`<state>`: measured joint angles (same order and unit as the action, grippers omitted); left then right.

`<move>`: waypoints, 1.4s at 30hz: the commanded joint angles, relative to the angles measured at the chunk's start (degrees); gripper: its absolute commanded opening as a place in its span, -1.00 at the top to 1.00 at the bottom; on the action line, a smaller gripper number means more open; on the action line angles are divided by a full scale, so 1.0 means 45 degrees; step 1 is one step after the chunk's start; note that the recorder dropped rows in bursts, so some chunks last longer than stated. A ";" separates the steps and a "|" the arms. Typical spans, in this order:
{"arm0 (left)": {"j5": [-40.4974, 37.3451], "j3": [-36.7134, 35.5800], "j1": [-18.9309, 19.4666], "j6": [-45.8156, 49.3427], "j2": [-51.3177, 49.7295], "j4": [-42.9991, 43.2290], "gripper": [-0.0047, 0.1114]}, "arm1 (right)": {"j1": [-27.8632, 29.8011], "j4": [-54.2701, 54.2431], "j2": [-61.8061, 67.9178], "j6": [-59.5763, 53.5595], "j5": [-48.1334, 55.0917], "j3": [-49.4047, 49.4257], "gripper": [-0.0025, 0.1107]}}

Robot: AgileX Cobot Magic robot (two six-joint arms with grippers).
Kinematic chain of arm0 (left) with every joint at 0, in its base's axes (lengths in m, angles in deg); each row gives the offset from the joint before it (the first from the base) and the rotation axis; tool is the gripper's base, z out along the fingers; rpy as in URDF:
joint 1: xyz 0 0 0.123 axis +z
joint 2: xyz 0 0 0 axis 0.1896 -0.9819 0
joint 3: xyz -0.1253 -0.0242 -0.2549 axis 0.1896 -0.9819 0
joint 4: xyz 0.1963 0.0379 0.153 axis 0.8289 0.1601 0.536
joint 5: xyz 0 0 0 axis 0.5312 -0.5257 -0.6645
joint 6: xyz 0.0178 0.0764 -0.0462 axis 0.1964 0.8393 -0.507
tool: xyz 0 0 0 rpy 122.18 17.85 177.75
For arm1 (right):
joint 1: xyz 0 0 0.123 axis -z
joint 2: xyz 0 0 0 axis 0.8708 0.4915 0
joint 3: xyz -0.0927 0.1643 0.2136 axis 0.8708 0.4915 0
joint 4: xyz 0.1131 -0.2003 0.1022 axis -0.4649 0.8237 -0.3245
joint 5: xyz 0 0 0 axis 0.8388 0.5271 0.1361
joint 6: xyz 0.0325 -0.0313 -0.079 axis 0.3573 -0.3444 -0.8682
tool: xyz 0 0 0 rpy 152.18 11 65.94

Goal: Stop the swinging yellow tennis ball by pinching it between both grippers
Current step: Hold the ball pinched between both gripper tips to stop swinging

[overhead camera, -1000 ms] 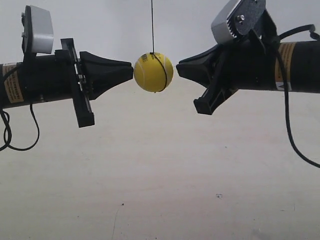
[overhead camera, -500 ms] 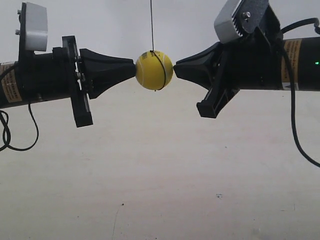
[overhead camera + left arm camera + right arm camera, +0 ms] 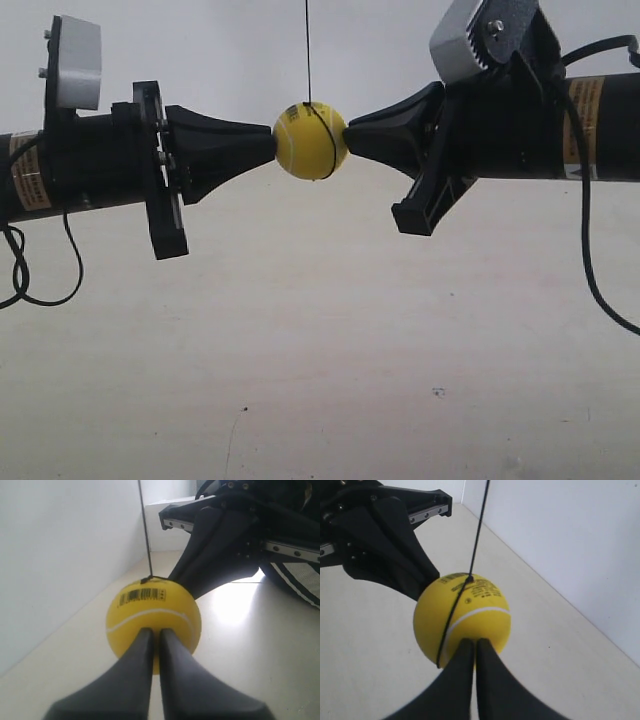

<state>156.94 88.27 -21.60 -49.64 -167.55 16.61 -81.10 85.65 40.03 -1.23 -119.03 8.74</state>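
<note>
The yellow tennis ball [image 3: 310, 141] hangs on a thin dark string [image 3: 308, 50], held between two black gripper tips. The gripper of the arm at the exterior view's left [image 3: 268, 147] touches one side, and that of the arm at the exterior view's right [image 3: 352, 135] touches the other. In the left wrist view my left gripper [image 3: 156, 630] is shut, its tips pressed against the ball [image 3: 152, 620] below the barcode. My right gripper [image 3: 475, 641] is likewise shut, its tips against the ball [image 3: 465, 615]. Neither gripper has the ball between its own jaws.
A pale table surface [image 3: 320, 350] lies well below both arms, and a white wall [image 3: 200, 50] stands behind. Black cables [image 3: 590, 260] hang from the arm at the exterior view's right and from the other arm [image 3: 20, 280].
Both arms have closed in from either side until their tips touch the ball. The gaps seen one second ago are gone, and the ball sits slightly further right.
</note>
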 commanded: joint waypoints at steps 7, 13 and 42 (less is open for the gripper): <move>0.0236 0.0055 0.0036 -0.0121 -0.0006 0.0024 0.84 | 0.0001 -0.0509 0.0134 -0.0258 -0.0165 -0.0069 0.96; 0.0236 0.0055 0.0036 -0.0121 -0.0006 0.0024 0.84 | 0.0001 -0.0509 0.0134 -0.0258 -0.0189 -0.0069 0.96; 0.0223 0.0055 0.0036 -0.0121 -0.0006 0.0055 0.84 | 0.0001 -0.0509 0.0134 -0.0258 -0.0189 -0.0069 0.96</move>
<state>157.50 88.27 -21.60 -49.64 -167.55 16.74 -81.10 83.57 40.61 -1.96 -119.39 8.74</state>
